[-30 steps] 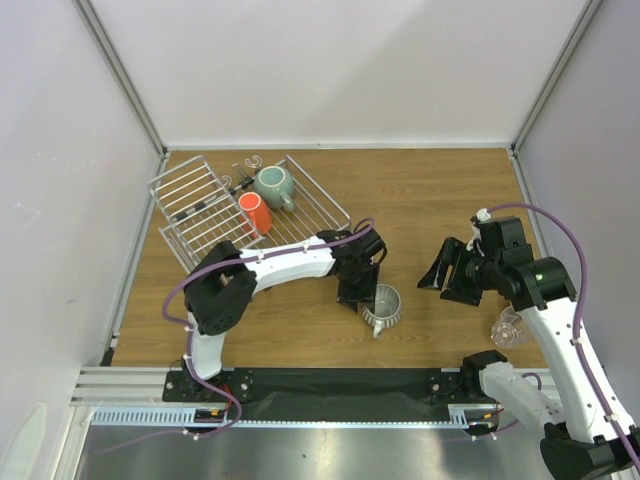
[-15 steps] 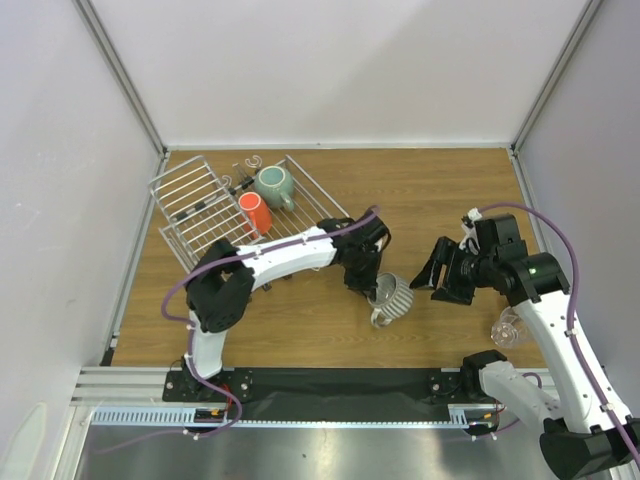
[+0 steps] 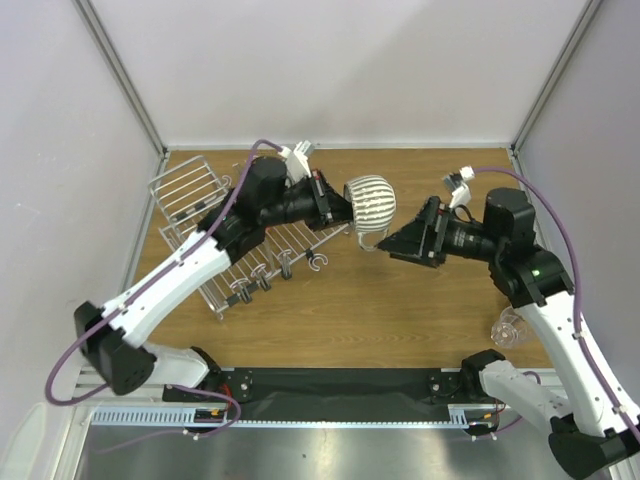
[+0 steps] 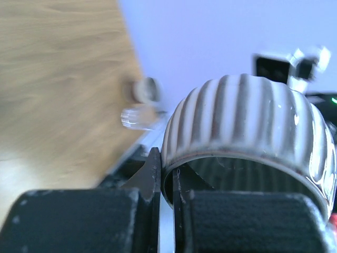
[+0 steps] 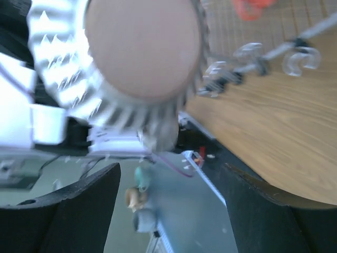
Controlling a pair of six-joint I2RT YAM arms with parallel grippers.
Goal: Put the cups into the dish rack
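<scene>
The white ribbed mug (image 3: 372, 203) is hanging on its side in the air above the table (image 3: 420, 300), near the right end of the dish rack (image 3: 190, 185). The left gripper (image 3: 342, 210) is clamping the mug's rim between tightly closed fingers (image 4: 154, 174). The right gripper (image 3: 398, 243) is facing the mug's base, fingers spread wide and gripping nothing. A clear glass (image 3: 508, 328) is sitting on the table beside the right arm.

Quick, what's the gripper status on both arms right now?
Left gripper: closed, pinching the rim of the white ribbed mug.
Right gripper: open, holding nothing.
</scene>
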